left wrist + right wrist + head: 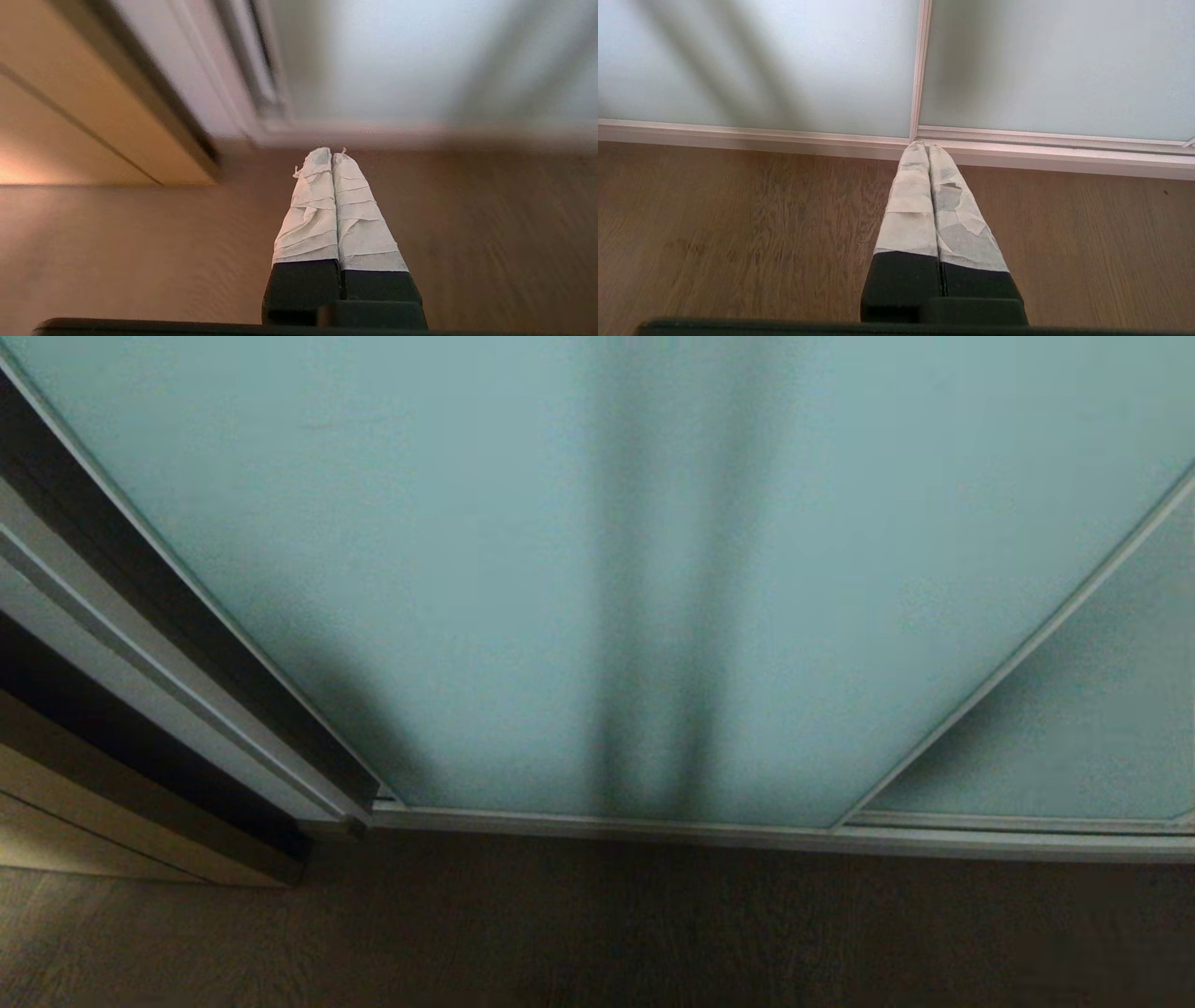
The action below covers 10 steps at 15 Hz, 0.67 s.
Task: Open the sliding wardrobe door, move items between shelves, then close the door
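Where the head view looks down at the wardrobe, the tall frosted pale blue-green glass sliding door in its thin silver frame (579,569) fills most of the picture, pulled across so that nothing behind it shows; only two dim vertical shadows run down the glass. To its right a duller, greyer frosted twin panel (1092,728) sits just behind its edge, cut off by the picture's border. Both stand on the ribbed silver floor track (747,835), with brown wood-grain floor (597,933) nearer the robot. On the far left a pale grey upright post (140,653) and a tan wooden panel (112,821) flank the door.

Neither arm appears in the head view; only the wrist cameras show them. The left claw (332,156), its white-taped fingers (308,210) clenched together on nothing, hangs over the floor near the door's left corner, that picture blurred. The right claw (924,147), likewise clenched and empty, points at the seam where the two panels meet.
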Tool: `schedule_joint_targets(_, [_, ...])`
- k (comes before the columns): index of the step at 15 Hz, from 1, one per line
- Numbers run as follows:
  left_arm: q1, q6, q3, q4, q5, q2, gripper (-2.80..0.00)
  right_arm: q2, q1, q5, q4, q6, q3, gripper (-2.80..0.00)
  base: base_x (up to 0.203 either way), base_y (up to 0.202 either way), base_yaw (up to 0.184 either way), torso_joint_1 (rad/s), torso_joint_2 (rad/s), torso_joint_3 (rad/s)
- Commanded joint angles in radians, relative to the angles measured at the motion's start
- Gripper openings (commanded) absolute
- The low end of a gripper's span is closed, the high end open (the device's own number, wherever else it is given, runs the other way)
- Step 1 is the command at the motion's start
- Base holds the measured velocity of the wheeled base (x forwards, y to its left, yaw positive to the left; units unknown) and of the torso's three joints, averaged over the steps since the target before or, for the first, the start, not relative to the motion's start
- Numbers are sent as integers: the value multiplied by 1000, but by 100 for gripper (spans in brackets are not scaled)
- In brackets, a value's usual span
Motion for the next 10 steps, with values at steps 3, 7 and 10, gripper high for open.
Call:
schedule_joint_targets(3, [3,12,17,19,-25,-42,-280,1,0,-1,0,0,0,-280,0,0,0,0,0,0])
schedule_joint_targets(7, [3,-3,18,19,-20,-42,-280,1,0,-1,0,0,0,-280,0,0,0,0,0,0])
schedule_joint_targets(10, [2,-5,18,19,-20,-42,-280,1,0,1,0,0,0,-280,0,0,0,0,0,0])
